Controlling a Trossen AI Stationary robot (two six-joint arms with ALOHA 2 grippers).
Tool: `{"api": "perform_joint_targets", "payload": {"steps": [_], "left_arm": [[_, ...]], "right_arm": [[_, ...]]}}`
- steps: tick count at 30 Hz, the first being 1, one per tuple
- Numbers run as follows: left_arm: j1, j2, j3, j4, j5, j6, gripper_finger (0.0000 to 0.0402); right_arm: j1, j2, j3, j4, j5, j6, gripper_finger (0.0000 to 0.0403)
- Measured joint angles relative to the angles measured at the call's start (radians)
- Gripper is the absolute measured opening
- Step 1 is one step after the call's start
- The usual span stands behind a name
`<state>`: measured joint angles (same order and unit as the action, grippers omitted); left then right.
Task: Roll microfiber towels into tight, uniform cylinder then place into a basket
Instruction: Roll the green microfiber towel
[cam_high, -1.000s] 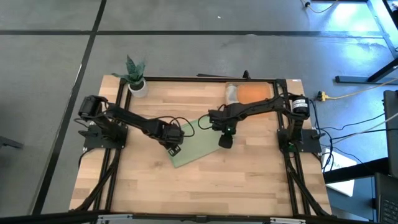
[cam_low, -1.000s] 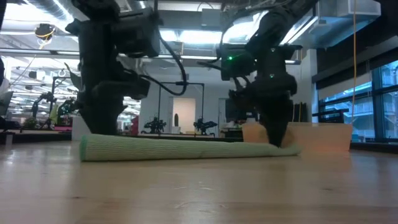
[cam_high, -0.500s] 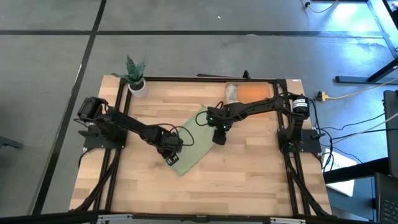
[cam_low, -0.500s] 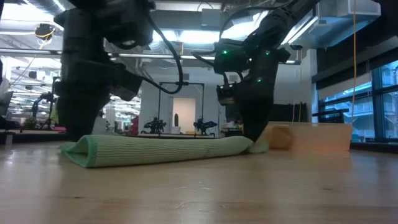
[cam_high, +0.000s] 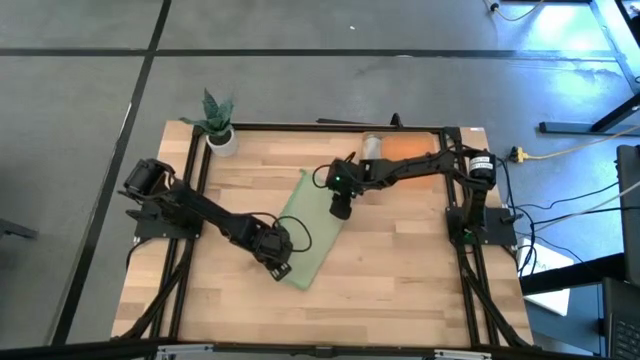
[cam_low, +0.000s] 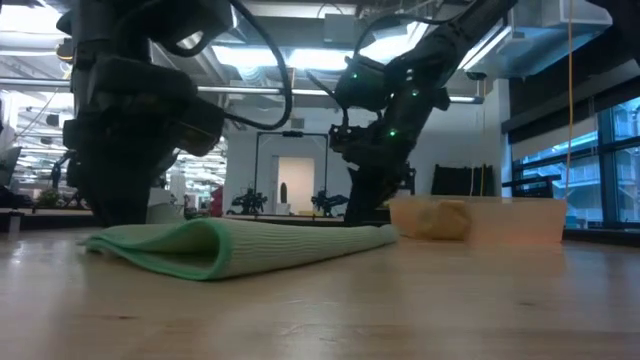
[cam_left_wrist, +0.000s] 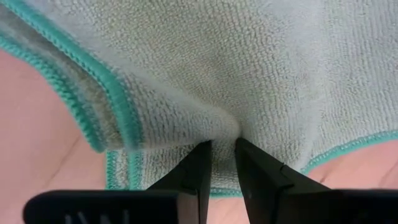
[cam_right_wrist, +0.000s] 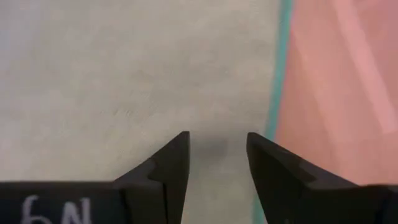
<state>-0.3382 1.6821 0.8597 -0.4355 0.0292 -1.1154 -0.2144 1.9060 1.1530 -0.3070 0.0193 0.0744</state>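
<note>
Green towel (cam_high: 312, 228) pinched at one end, mid-tabletop (cam_high: 400, 280).
Left gripper (cam_left_wrist: 221, 146) fingers clamp its folded near edge (teal hem showing); right gripper (cam_right_wrist: 217, 146) fingers are apart over flat cloth; orange basket (cam_high: 405, 148) sits behind, bare wood around.

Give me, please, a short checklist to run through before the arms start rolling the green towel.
1. Left gripper pinching the green towel: ok, cloth bunched between the fingers.
2. Right gripper holding the towel: not ok, fingers apart over flat cloth.
3. Towel flat: not ok, folded over at its near end.
4. Basket in view: ok, at the far edge.
5. Room left in the basket: cannot tell.
</note>
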Motion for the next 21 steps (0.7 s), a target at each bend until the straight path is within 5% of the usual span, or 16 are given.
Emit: {"api": "perform_joint_targets", "payload": {"steps": [4,12,16,21], "left_arm": [[0.005,-0.020,0.002,-0.005,0.020,-0.010,0.0071],[0.040,-0.181,0.010,-0.171,-0.034,-0.029,0.0071],[0.043,-0.215,0.011,-0.274,-0.077,-0.046,0.0071],[0.020,-0.181,-0.034,-0.202,-0.081,-0.054,0.0071]], "right_arm": [[-0.007,-0.011,0.038,-0.087,-0.027,0.000,0.0161],[0.017,-0.038,0.195,-0.352,-0.350,-0.053,0.0161],[0.043,-0.038,0.178,-0.341,-0.334,-0.053,0.0161],[0.058,-0.036,0.084,-0.271,-0.259,-0.003,0.0161]]}}
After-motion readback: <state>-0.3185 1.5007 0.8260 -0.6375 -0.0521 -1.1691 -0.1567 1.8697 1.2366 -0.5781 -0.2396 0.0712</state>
